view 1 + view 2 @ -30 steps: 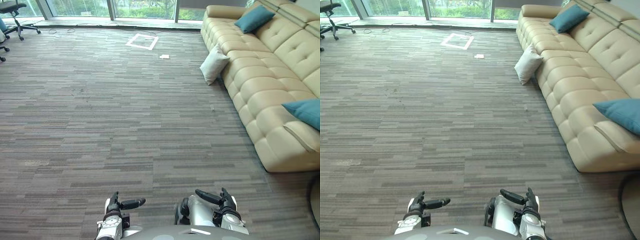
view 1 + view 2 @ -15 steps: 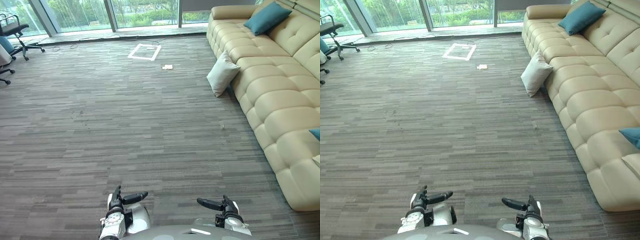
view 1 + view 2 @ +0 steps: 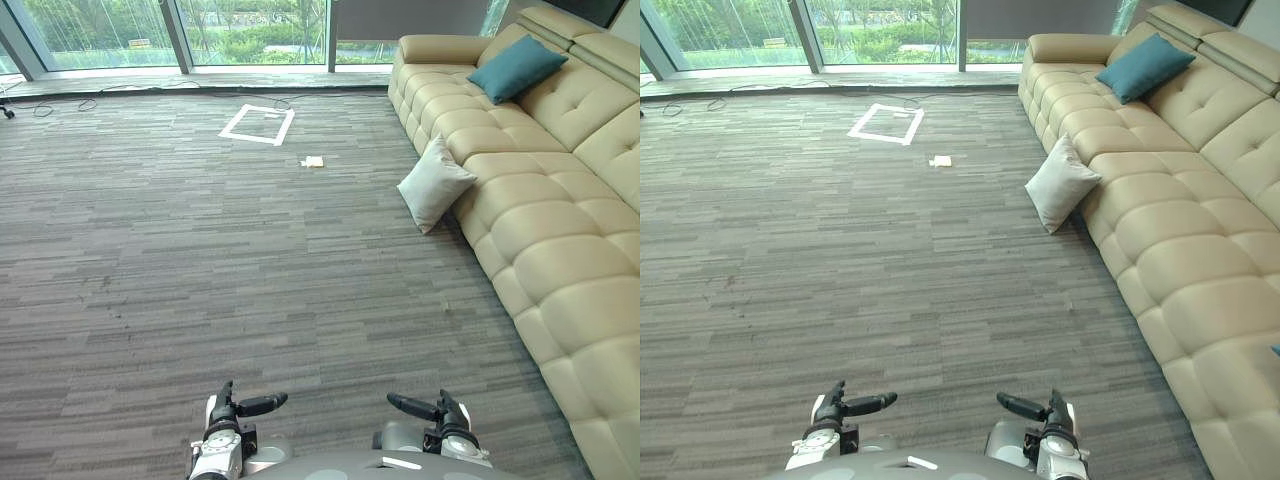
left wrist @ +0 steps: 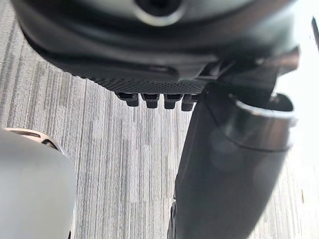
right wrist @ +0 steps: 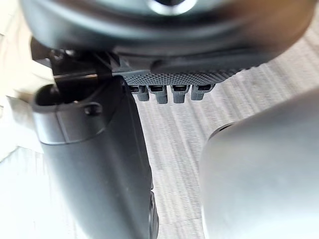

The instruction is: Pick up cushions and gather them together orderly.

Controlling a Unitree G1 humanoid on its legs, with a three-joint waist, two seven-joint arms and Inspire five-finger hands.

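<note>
We see the sofa along the right. A cushion on the floor leans against its front; a second cushion lies on its far end. A tape square and paper scrap lie left of it.

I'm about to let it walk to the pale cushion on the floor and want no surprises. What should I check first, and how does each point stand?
1. Left hand open, holding nothing: ok.
2. Right hand open, holding nothing: ok.
3. Pale cushion located, on the carpet, leaning against the sofa front: ok.
4. Pale cushion within arm's reach: not ok, it lies far ahead to the right.
5. Teal cushion on the sofa, a place to gather by: ok.
</note>
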